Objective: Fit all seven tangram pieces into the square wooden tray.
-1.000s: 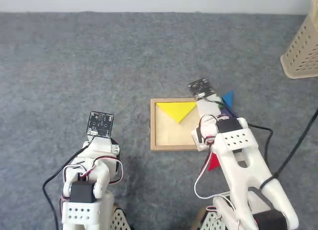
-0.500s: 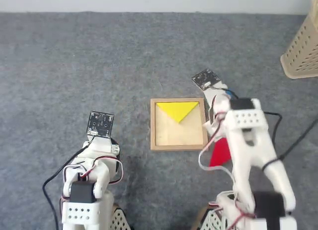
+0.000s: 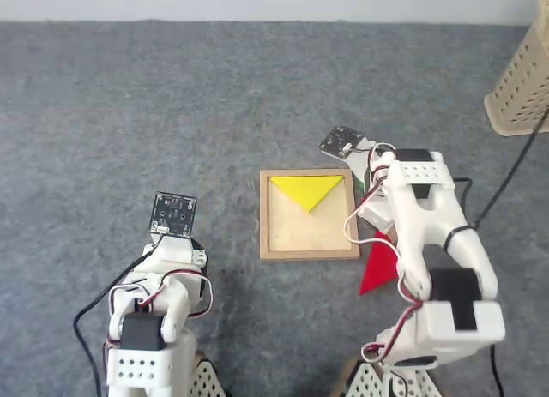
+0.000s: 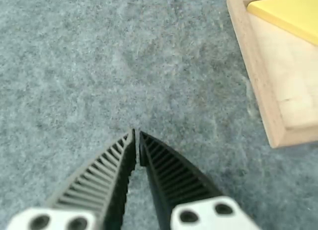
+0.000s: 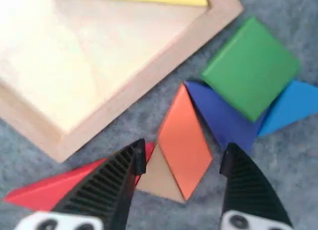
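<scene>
Tangram pieces lie mostly outside the wooden tray (image 3: pixel 264 217). The yellow triangle (image 3: pixel 306 189) sits inside against the far rim. The other six crowd the table (image 3: pixel 129 97) off the tray's right side, beneath the right arm.

The right tool (image 5: pixel 185 153) hangs with its jaws wide apart and holds nothing, straddling the orange parallelogram (image 5: pixel 183 125). That piece looks like the one to take. It is hemmed in: the dark blue triangle (image 5: pixel 221 115) touches one edge, the tan triangle (image 5: pixel 159 179) touches another, and the tip of the red triangle (image 5: pixel 49 190) lies just beside it. A good grasp probably means turning the wrist so the pads meet two free parallel edges. The descent should be straight, so that closing does not drag the tan or red piece along. The green square (image 5: pixel 251 68) and light blue triangle (image 5: pixel 293 106) sit behind the dark blue one, out of the closing path.

The tray's rim is raised and close to the cluster, so the piece likely has to be lifted over it, not slid. Most of the tray floor is bare wood, which leaves ample room to set the piece down.

The left tool (image 4: pixel 137 136) has its jaws together and is empty. It hangs over bare table near a corner of the tray, apart from it and out of the way.
</scene>
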Robot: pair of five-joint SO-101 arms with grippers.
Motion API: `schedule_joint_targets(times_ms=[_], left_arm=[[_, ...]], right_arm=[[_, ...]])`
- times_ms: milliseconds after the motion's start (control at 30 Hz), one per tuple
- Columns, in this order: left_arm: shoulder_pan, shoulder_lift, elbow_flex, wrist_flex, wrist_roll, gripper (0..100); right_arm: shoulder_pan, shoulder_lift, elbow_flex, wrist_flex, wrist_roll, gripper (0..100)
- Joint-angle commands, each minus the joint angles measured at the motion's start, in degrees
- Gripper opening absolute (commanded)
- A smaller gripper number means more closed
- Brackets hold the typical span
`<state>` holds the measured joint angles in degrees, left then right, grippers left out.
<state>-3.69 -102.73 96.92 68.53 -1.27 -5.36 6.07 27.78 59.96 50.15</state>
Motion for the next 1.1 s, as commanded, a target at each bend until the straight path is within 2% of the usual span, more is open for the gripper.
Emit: schedule_joint_targets(times_ms=[0,100,333,600,800,1067], left_arm=[[-0.26,-0.18,-0.31,0.26,0.53,1],[-0.26,-0.18,-0.31,0.26,0.53,1],[-0.26,-0.18,-0.31,0.26,0.53,1],[-0.26,-0.18,-0.31,0.26,0.53,1],[-0.26,-0.18,-0.31,0.26,0.53,1],[-0.35,-0.18,-0.31,0.26,0.53,1]], right_arm=[[0.04,2.15,-2.9,-2.07,1.76,24.5],[-0.04,4.62,-3.08,-2.15,1.67,22.9],[0.13,5.58,-3.43,-1.54,1.23,10.7],[1.63,5.58,-3.6,-1.36,-9.23,9.1],[1.63,6.02,-5.89,-1.71,-28.31,9.1],[1.8,1.27,-6.86,-0.92,-31.47,9.1]])
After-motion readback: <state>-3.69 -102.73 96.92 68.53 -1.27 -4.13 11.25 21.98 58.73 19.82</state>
